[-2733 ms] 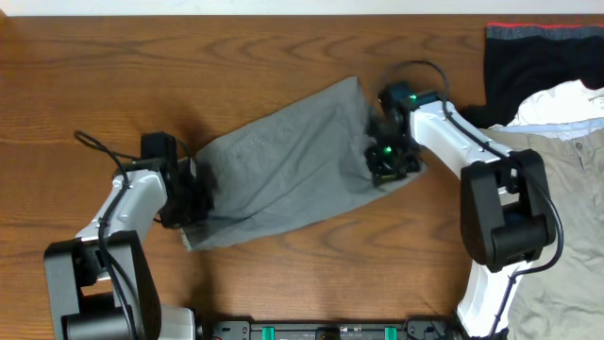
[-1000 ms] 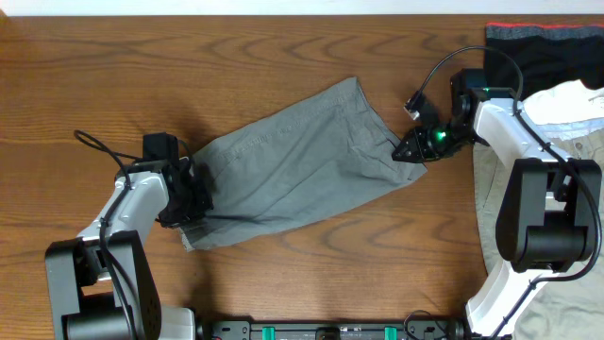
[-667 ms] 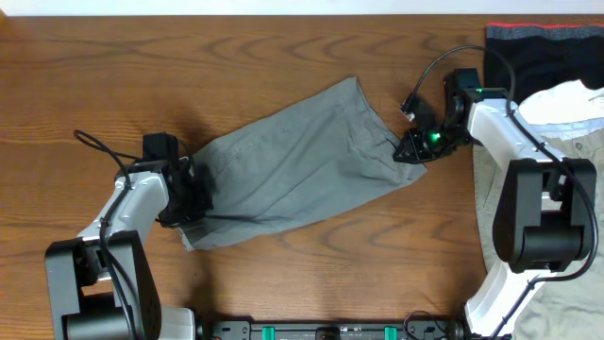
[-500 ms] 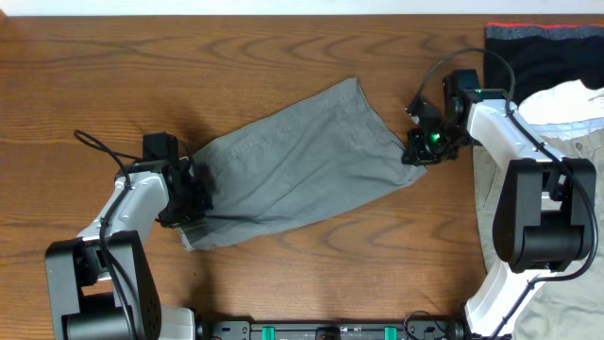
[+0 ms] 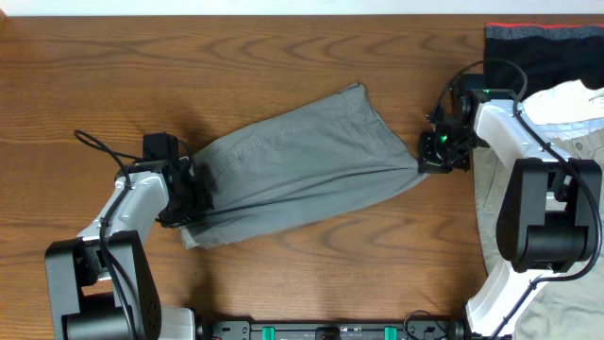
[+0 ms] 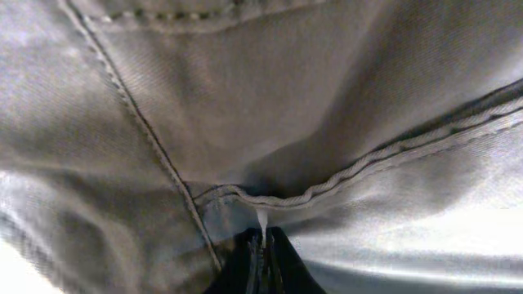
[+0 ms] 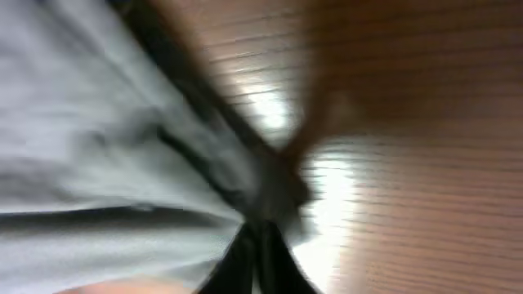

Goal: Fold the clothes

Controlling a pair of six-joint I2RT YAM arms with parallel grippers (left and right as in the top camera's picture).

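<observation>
The grey shorts (image 5: 302, 161) are lying flat on the table (image 5: 283, 57), near its middle. In the overhead view their long side is running from about 8 o'clock to about 2 o'clock.

The left gripper (image 5: 198, 196) is sitting at the 8 o'clock end of the shorts. Its fingers are pressing together and pinching the cloth there. In the left wrist view the two dark fingertips are meeting at 6 o'clock of the picture, and a stitched seam (image 6: 351, 173) of the shorts is bending just above them.

The right gripper (image 5: 429, 166) is standing at the 4 o'clock corner of the shorts, where the cloth is tapering into a narrow point toward it. The right wrist view is blurred, but the fingers seem to be gripping that thin corner tightly. Grey cloth is spreading toward 9 o'clock and bare wood toward 3 o'clock.

Between the two grippers the shorts are looking stretched, and long folds are running along the lower edge.

At 2 o'clock of the table a black garment (image 5: 528, 52) with a red edge is lying. Beside it, toward 3 o'clock, pale beige trousers (image 5: 566, 156) are lying with a white cloth (image 5: 571, 99) on top. All of these are lying apart from the shorts.
</observation>
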